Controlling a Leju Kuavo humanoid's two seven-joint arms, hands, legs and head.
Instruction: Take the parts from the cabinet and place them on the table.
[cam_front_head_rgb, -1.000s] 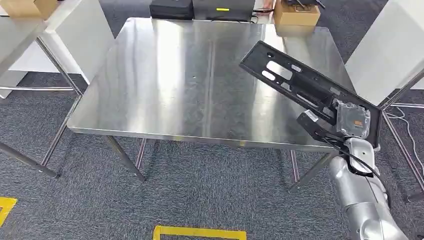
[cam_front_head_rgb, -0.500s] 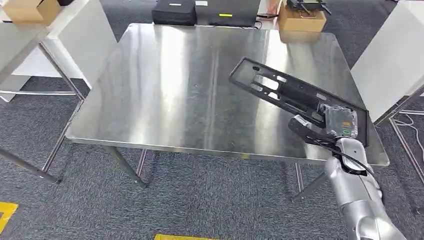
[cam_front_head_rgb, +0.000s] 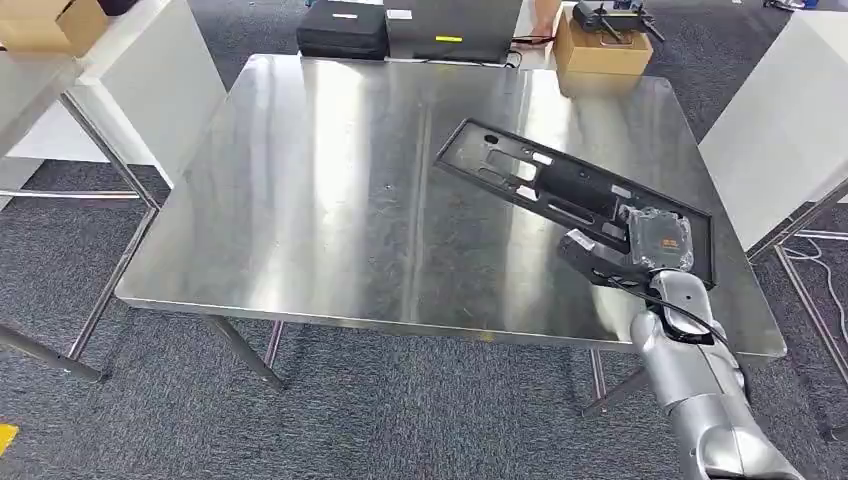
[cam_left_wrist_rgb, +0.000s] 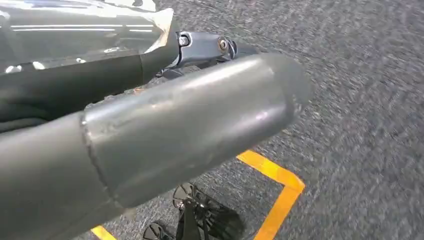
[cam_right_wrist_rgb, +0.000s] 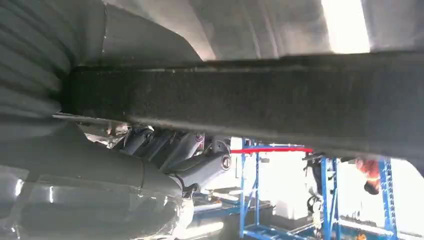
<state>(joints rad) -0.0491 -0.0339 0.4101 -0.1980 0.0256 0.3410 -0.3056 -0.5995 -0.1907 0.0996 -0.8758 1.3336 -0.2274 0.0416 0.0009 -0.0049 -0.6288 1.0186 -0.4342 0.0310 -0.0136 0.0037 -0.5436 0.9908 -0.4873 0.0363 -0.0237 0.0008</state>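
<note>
A long black plastic part (cam_front_head_rgb: 560, 190), a flat frame with several cut-outs, is held at one end by the right hand (cam_front_head_rgb: 640, 250) over the steel table (cam_front_head_rgb: 330, 190). The part is seen tilted, its gripped end above the table's near right corner and its free end reaching toward the table's middle; whether that free end touches the tabletop cannot be told. In the right wrist view the same part (cam_right_wrist_rgb: 250, 97) is shown as a dark bar crossing close in front of the camera, with the dark fingers (cam_right_wrist_rgb: 200, 160) curled beneath it. The right arm (cam_front_head_rgb: 700, 400) is raised from below the table's near right edge.

The left hand (cam_left_wrist_rgb: 150, 125) is shown hanging over grey carpet (cam_left_wrist_rgb: 370, 100), beside a yellow floor marking (cam_left_wrist_rgb: 280, 180); its thick grey thumb takes up much of that view, and how its fingers lie cannot be told.

Beyond the table's far edge, two black cases (cam_front_head_rgb: 400, 28) and a cardboard box (cam_front_head_rgb: 600, 45) are seen. White panels (cam_front_head_rgb: 780, 130) are stood to the right of the table, and another white panel (cam_front_head_rgb: 150, 90) to its left.
</note>
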